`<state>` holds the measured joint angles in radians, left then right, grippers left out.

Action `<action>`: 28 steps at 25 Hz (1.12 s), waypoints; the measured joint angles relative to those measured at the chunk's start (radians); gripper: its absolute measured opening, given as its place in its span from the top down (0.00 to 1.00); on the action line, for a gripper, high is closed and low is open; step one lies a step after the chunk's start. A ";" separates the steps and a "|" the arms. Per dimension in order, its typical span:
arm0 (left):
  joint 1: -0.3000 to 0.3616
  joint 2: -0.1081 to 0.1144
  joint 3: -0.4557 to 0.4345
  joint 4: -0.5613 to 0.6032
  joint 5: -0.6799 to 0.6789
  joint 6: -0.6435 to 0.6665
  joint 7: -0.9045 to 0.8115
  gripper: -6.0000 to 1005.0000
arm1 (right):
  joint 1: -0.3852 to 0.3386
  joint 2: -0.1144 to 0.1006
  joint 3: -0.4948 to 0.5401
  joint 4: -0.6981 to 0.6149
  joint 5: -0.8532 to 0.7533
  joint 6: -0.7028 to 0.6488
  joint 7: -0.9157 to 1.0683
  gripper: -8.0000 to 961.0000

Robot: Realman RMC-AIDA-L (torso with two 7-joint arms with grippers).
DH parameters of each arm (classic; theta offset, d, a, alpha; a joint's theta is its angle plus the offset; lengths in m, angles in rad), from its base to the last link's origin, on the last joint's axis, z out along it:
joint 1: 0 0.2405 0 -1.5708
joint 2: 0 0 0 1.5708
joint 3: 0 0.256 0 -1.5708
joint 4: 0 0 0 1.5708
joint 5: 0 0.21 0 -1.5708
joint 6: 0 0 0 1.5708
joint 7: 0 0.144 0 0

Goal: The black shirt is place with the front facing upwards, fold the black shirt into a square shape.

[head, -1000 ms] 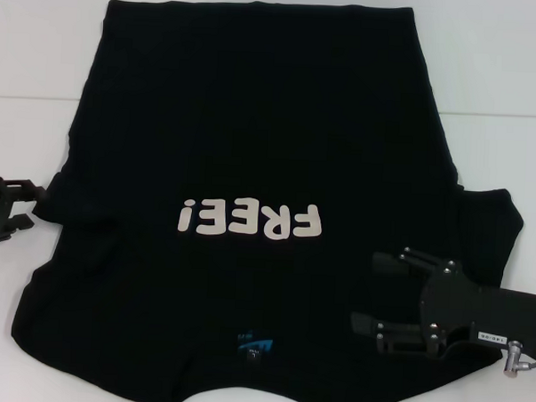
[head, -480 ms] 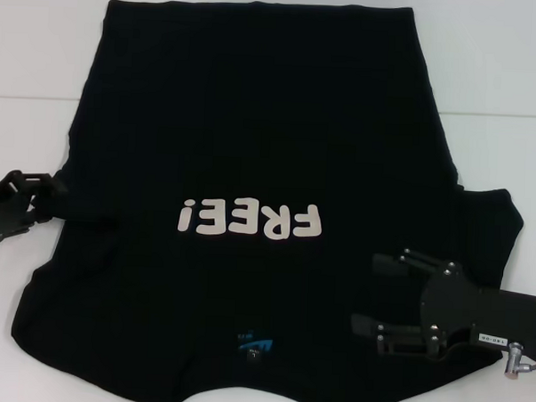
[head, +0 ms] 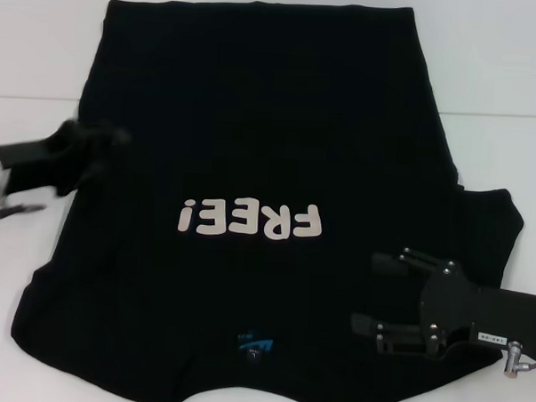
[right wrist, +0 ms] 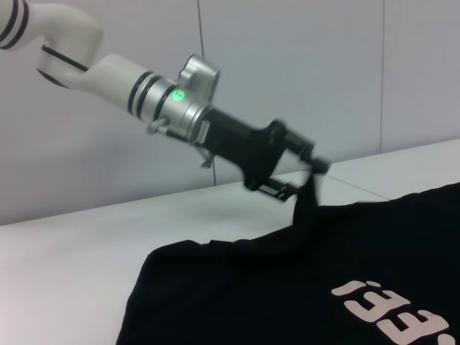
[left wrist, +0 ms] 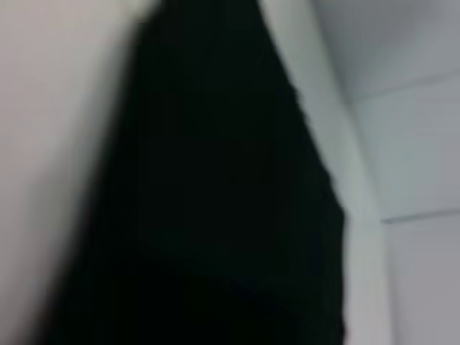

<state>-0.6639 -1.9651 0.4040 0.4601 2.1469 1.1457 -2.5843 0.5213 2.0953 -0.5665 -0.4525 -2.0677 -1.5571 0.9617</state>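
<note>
The black shirt [head: 252, 165] was spread front-up on the bench [head: 43, 58]. Its nine-o'clock sleeve was lifted by the left hand [right wrist: 310, 167]; it should be carried inward evenly. The right hand [head: 371, 294] was held unclenched at four o'clock.

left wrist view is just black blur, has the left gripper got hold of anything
Observer: Yes. In the right wrist view the left gripper is part open on the black shirt at its left sleeve edge and holds that cloth up off the table.
Operator: where is the right gripper
Observer: In the head view the right gripper is open over the shirt's right side, near the sleeve, and holds nothing.
Operator: shirt folded yet
Observer: No. The head view shows it spread out with the FREE! lettering facing up.
</note>
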 joint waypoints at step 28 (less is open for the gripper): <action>0.099 0.050 0.075 0.016 0.083 0.059 0.103 0.48 | 0.006 0.000 -0.002 0.001 0.000 0.004 0.000 0.02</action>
<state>-0.5650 -1.9152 0.4786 0.4761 2.2295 1.2049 -2.4811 0.5274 2.0953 -0.5689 -0.4519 -2.0677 -1.5532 0.9617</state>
